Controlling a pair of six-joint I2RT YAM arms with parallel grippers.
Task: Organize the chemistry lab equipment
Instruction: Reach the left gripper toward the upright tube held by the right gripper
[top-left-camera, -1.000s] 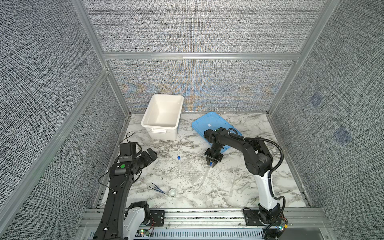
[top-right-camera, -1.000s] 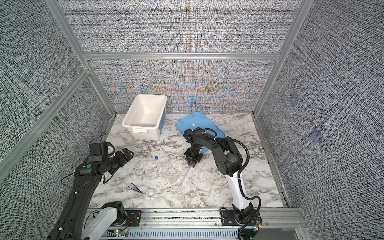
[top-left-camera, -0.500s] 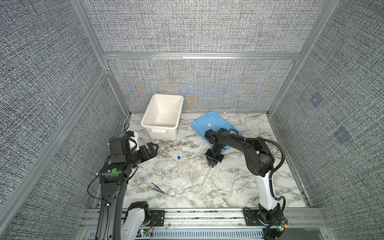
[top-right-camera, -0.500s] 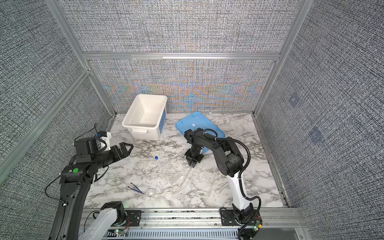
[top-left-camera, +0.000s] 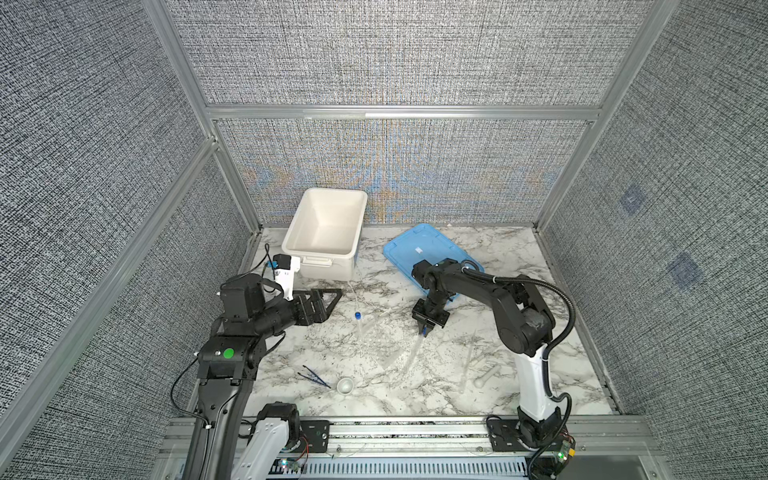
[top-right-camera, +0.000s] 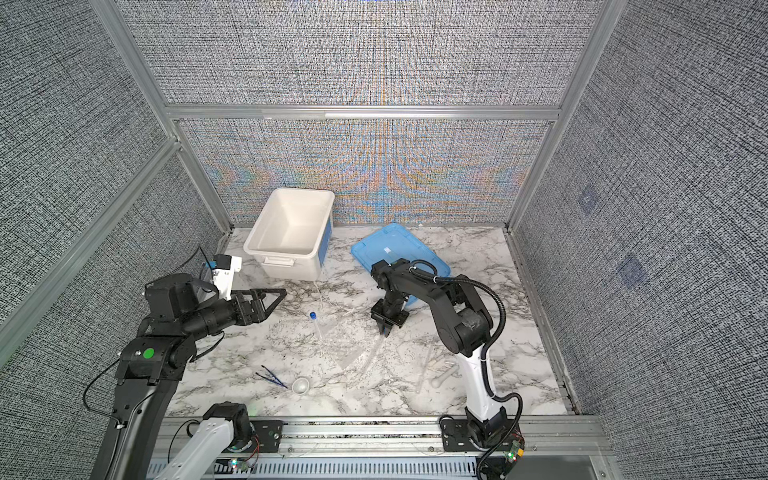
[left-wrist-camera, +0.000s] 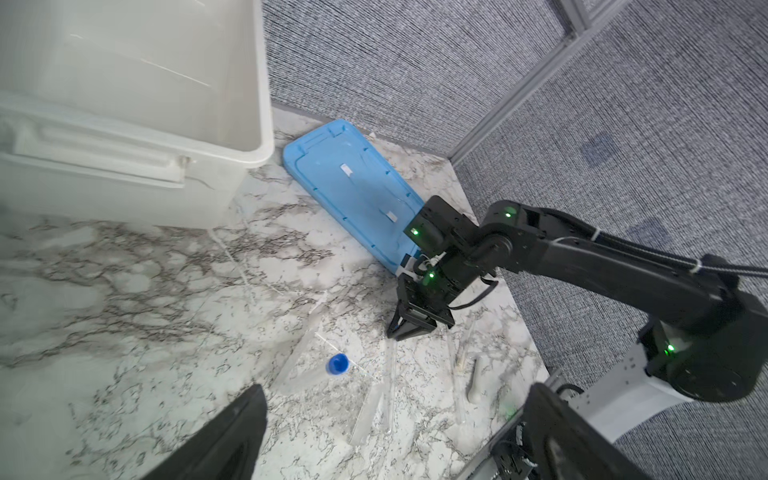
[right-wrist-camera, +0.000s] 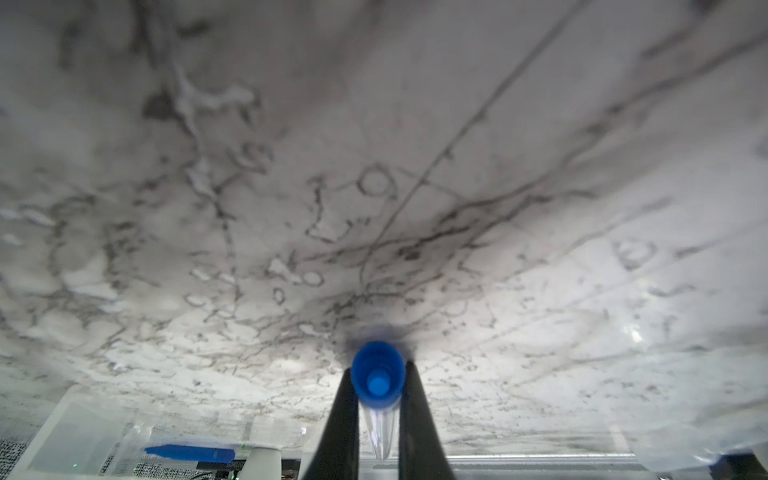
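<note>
My right gripper (right-wrist-camera: 378, 376) is shut on the blue cap of a clear tube (right-wrist-camera: 376, 424), with a black finger on each side of the cap. In both top views this gripper (top-left-camera: 426, 330) (top-right-camera: 386, 330) points down at the marble, and the tube's clear body (top-left-camera: 415, 353) trails toward the front. A second blue-capped tube (top-left-camera: 357, 316) (left-wrist-camera: 338, 363) lies mid-table. My left gripper (top-left-camera: 328, 300) (left-wrist-camera: 395, 436) hovers open and empty, left of that tube and in front of the tub. Dark tweezers (top-left-camera: 313, 376) and a small round dish (top-left-camera: 345, 385) lie near the front.
A white tub (top-left-camera: 318, 252) stands at the back left, with nothing inside it. A flat blue lid (top-left-camera: 419, 249) lies at the back behind the right arm. Whitish plastic pieces (top-left-camera: 486, 374) and clear pipettes (top-left-camera: 467, 365) lie at the front right.
The right gripper's jaws have closed on the tube's blue cap. The left arm has risen and swung its open gripper toward the table's middle, in front of the tub.
</note>
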